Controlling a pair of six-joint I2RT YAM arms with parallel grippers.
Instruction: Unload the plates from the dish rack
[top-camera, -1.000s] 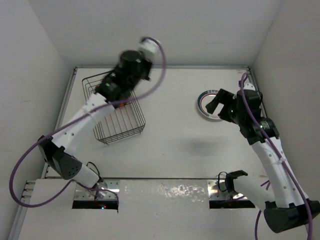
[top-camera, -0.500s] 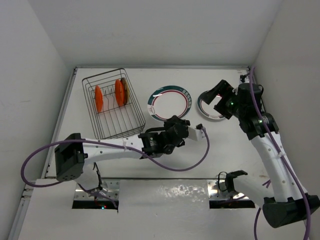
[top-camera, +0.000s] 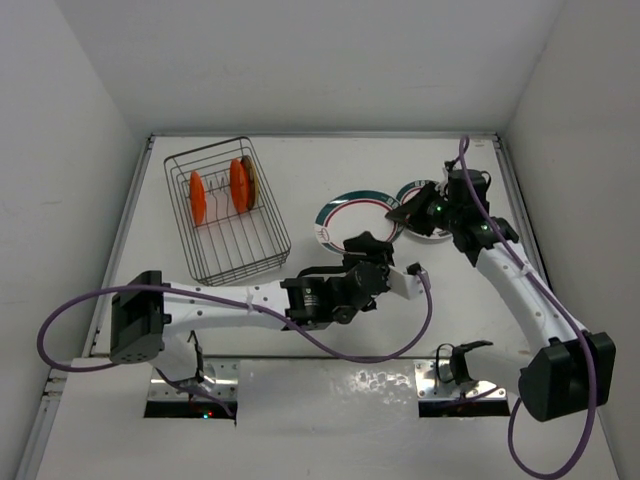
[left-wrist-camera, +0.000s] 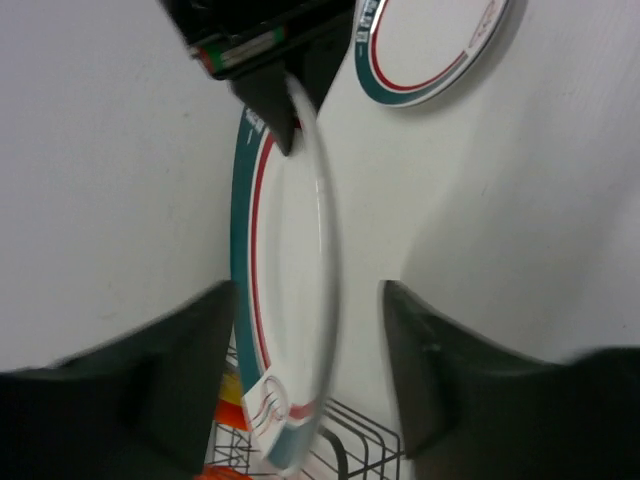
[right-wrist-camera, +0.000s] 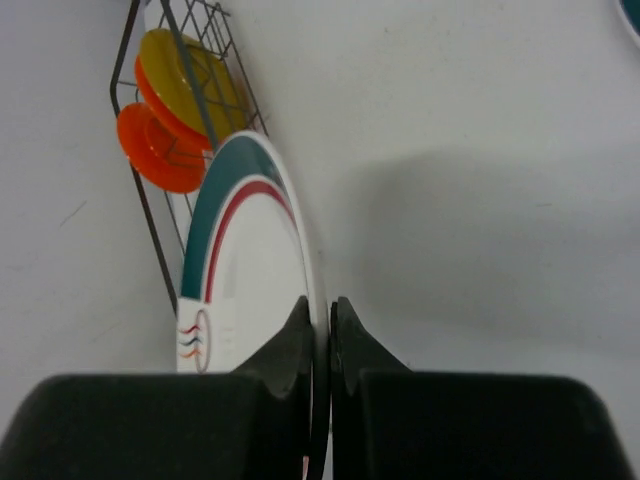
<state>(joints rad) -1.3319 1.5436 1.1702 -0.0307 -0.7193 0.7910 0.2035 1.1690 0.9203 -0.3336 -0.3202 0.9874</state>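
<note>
A white plate (top-camera: 348, 221) with a green and red rim ring hangs on edge between the two arms, right of the dish rack (top-camera: 240, 250). My right gripper (top-camera: 399, 212) is shut on its rim, and the fingers pinch the edge in the right wrist view (right-wrist-camera: 321, 305). My left gripper (top-camera: 366, 246) straddles the plate (left-wrist-camera: 285, 300) with both fingers (left-wrist-camera: 175, 390) standing apart from it, open. Two orange plates (top-camera: 197, 197) (top-camera: 240, 184) stand upright in the rack. A second ringed plate (top-camera: 428, 226) lies flat on the table under the right arm.
The rack (right-wrist-camera: 205, 20) sits at the back left near the wall. White walls close the table at the back and on both sides. In the left wrist view the flat plate (left-wrist-camera: 430, 45) lies beyond the held one.
The left gripper has opened and let go of the ringed plate. The right gripper swung left from the flat plate and shut on the ringed plate's rim. The plate shifted slightly right.
</note>
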